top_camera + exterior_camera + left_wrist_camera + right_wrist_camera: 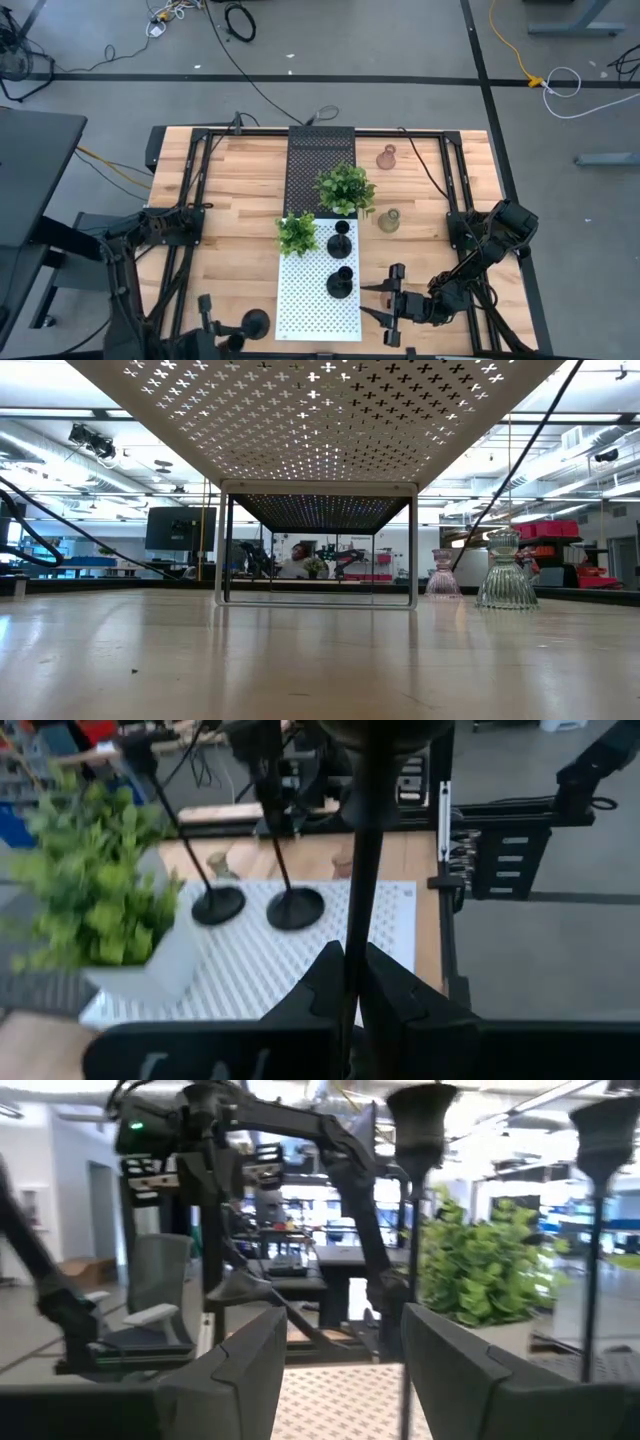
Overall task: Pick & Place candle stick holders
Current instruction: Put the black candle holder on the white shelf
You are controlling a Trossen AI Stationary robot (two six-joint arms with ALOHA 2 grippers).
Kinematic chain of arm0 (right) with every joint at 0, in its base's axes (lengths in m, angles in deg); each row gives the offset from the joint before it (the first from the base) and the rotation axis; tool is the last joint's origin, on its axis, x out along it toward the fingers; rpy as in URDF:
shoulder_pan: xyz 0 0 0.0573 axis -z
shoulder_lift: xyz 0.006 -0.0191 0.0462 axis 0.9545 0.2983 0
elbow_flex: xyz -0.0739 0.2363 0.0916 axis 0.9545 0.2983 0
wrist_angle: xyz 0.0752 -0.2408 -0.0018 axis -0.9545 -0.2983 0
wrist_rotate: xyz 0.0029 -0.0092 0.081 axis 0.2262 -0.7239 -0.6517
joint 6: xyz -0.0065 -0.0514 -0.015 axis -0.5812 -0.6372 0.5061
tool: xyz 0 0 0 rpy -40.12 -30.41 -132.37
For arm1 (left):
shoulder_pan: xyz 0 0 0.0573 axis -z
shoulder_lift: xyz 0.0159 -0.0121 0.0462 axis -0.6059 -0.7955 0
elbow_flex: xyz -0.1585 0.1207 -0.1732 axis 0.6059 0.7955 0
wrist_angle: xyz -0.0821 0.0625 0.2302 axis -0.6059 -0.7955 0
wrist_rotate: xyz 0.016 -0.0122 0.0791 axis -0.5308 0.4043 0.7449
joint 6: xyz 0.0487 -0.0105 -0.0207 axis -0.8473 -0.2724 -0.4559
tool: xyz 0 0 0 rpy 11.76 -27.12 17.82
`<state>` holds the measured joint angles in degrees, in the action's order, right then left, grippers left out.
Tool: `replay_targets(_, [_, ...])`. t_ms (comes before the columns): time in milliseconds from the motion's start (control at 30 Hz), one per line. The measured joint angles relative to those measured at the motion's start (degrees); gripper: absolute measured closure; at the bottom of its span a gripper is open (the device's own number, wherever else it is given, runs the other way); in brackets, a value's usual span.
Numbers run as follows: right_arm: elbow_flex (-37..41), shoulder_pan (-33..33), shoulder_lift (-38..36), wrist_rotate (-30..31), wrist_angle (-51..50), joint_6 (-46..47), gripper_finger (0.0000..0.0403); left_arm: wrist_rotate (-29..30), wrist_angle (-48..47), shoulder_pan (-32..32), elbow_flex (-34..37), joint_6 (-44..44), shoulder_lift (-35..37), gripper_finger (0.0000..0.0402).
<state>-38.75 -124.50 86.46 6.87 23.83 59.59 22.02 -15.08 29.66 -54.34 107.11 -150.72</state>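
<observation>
Two black candle stick holders [340, 240] [340, 283], each with a round base and a thin stem, stand on the white perforated shelf [300, 310]. My left gripper [228, 338], at the table's near edge left of the shelf, is shut on a third black holder [255, 322]. A pinkish glass holder [387, 156] and a greenish glass holder [389, 220] stand on the table right of the shelf. They also show in the low view, the pinkish one [442, 575] and the greenish one [507, 570]. My right gripper [372, 304] is open and empty, level, just right of the shelf. My left gripper pinches the black holder's thin stem [358, 935] between its two fingers [320, 985], coming in level from the table's left. The stem leans, with the cup [385, 730] above the fingers. The base shows in the high view, and it is lifted clear.
Two green potted plants [345, 190] [297, 233] stand on the shelf, one on its black far part [320, 150], one at the white part's far left corner. Bare wooden table lies left of the shelf. Black frame rails [195, 180] run along both sides.
</observation>
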Motion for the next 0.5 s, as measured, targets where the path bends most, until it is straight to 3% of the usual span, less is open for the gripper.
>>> replay_targets(200, [-1.63, 0.0, 0.0, -0.07, -4.0, 1.47, 0.0203, -3.22, 9.53, -4.44, -0.01, -13.17, 0.0, 0.0387])
replay_targets(500, [-11.48, 0.01, 0.0, -0.07, -19.34, 1.48, 0.0203, -10.93, 24.88, -10.9, 2.19, -29.42, 0.0, 0.0387])
